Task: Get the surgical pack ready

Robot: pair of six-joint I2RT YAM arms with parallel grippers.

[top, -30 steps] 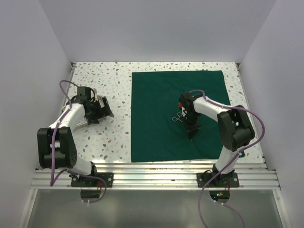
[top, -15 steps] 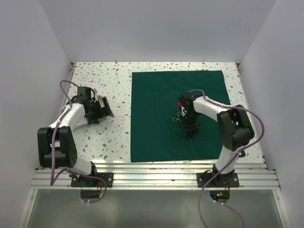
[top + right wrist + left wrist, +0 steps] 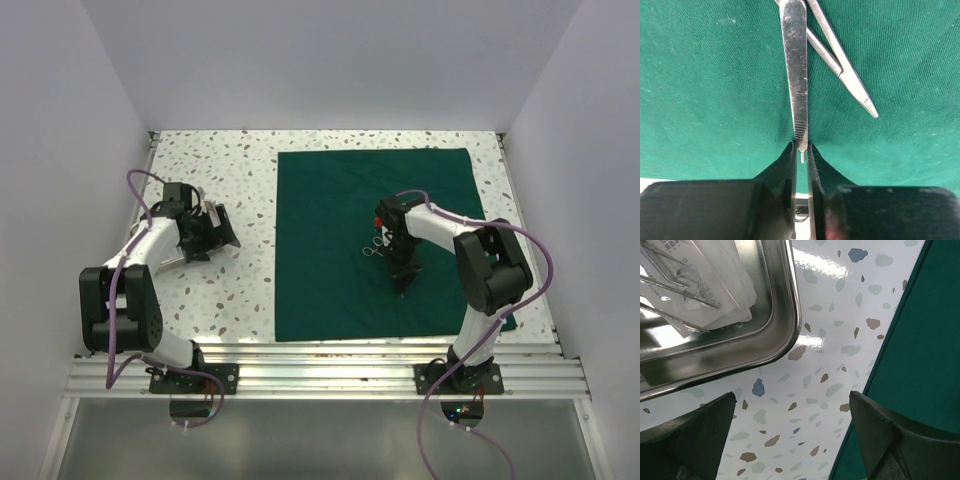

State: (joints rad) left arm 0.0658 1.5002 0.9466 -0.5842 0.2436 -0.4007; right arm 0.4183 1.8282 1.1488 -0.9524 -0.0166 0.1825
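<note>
Drape [image 3: 330,200] fills centre-right, top view. R gripper [image 3: 801,150] nipped nearly shut on steel handle [image 3: 794,65]. L gripper [image 3: 792,400] wide open, empty; tray [image 3: 792,315] upper left.

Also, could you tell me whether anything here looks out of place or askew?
Only a small thing: on the green drape, the scalpel handle pinched in the right hand lies crossed over the forceps rather than beside them. Nothing looks spilled or damaged.
</note>
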